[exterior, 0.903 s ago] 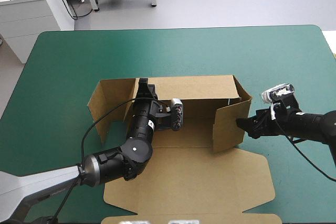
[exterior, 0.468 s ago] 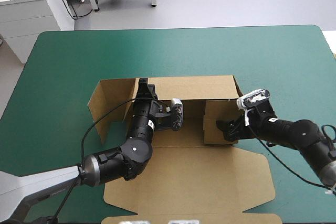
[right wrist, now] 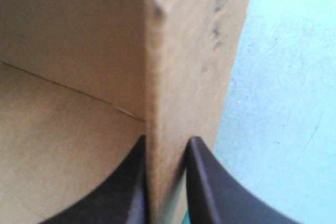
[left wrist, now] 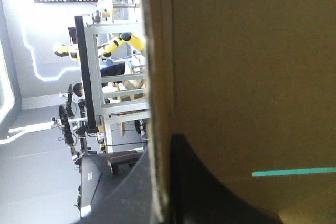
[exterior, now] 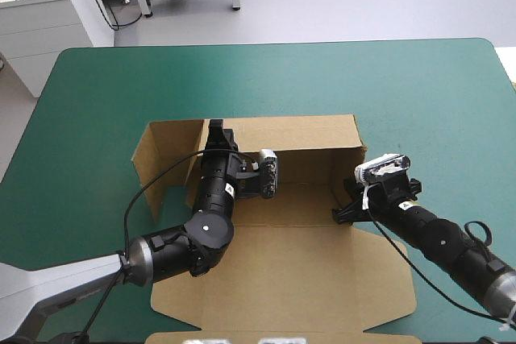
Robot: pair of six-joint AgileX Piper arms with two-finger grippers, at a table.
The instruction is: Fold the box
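Observation:
The brown box [exterior: 282,267] lies in the middle of the table. Its back wall [exterior: 306,133] stands raised and its lid panel lies flat toward the front edge. My left gripper [exterior: 216,130] is at the top edge of the back wall. In the left wrist view this gripper [left wrist: 160,148] is shut on the board's edge, one black finger on each face. My right gripper [exterior: 344,204] is at the box's right side wall [exterior: 355,168]. Its own view shows the gripper [right wrist: 167,142] closing around that upright wall [right wrist: 184,51], one finger inside the box and one outside.
A left end flap [exterior: 157,163] of the box stands angled outward beside the left arm. The teal-green cover [exterior: 258,78] shows in a wide band beyond the box and to its right [exterior: 451,134]. The lid's front edge lies close to the table's front edge.
The right gripper pushed the right side flap inward, then swung round to come from the front right. Its fingers are closing on that wall. The left gripper has stayed on the back wall.

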